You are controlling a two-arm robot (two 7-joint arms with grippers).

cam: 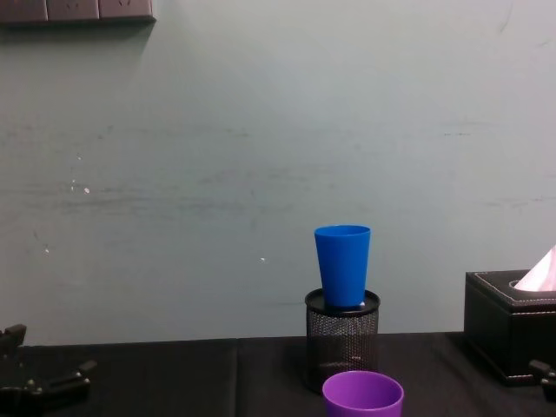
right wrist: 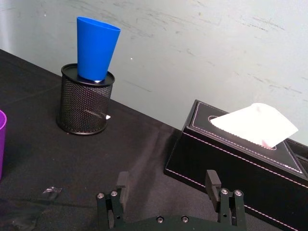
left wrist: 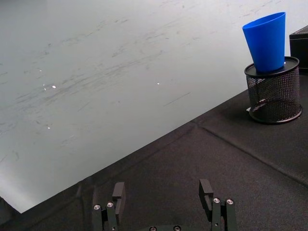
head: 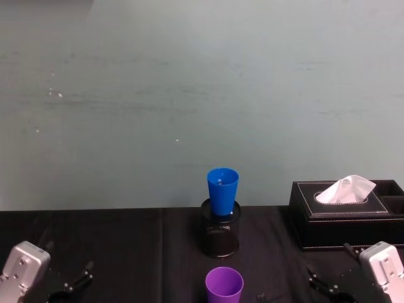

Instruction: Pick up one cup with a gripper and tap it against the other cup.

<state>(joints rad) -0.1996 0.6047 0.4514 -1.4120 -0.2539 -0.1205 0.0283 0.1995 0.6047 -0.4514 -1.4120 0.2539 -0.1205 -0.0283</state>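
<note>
Two cups: one blue cup [head: 222,189] stands upright on top of the single black mesh pen holder [head: 220,237]; one purple cup [head: 224,285] stands in front of the holder, untouched; one tissue box [head: 344,218] to the holder's right; left gripper [left wrist: 162,190] and right gripper [right wrist: 167,180] flank the holder, nearer the robot, both jaws wide, empty.

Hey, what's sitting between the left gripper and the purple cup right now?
Nothing: in the head view, the stretch from the left gripper to the purple cup is bare black tablecloth.
</note>
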